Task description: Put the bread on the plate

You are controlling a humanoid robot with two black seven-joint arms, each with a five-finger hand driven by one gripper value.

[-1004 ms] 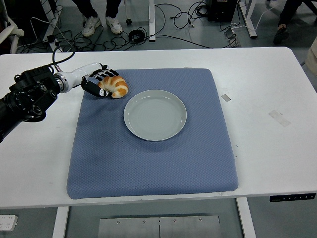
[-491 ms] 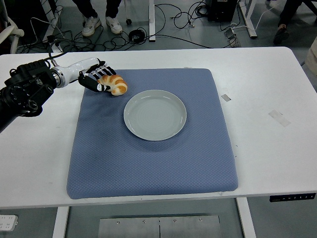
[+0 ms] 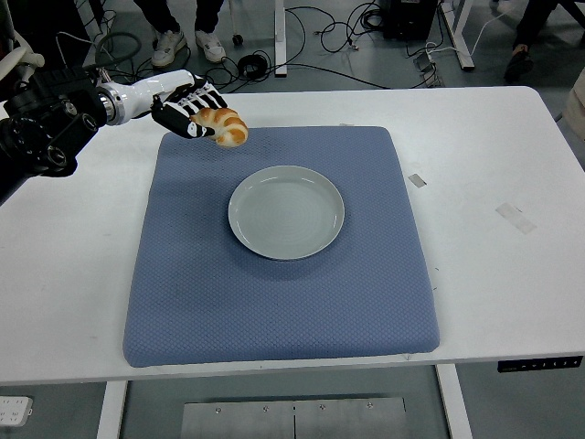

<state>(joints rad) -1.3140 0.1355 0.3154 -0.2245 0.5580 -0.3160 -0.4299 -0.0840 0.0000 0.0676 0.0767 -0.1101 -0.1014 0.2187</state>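
Observation:
The bread, a golden croissant (image 3: 222,126), is held in my left hand (image 3: 194,112), whose black and white fingers are curled around it. The hand holds it lifted above the far left corner of the blue mat (image 3: 274,274). The round pale grey plate (image 3: 286,212) sits empty on the mat, to the right of and nearer than the hand. My left arm (image 3: 46,137) comes in from the left edge. My right arm is not in view.
The white table (image 3: 494,210) carries the mat; small tape marks (image 3: 515,218) lie on its right side. Beyond the far edge are cables on the floor and a person's feet (image 3: 187,44).
My left hand closed on the croissant, lifted it off the mat and carried it up and slightly right, toward the far edge of the mat.

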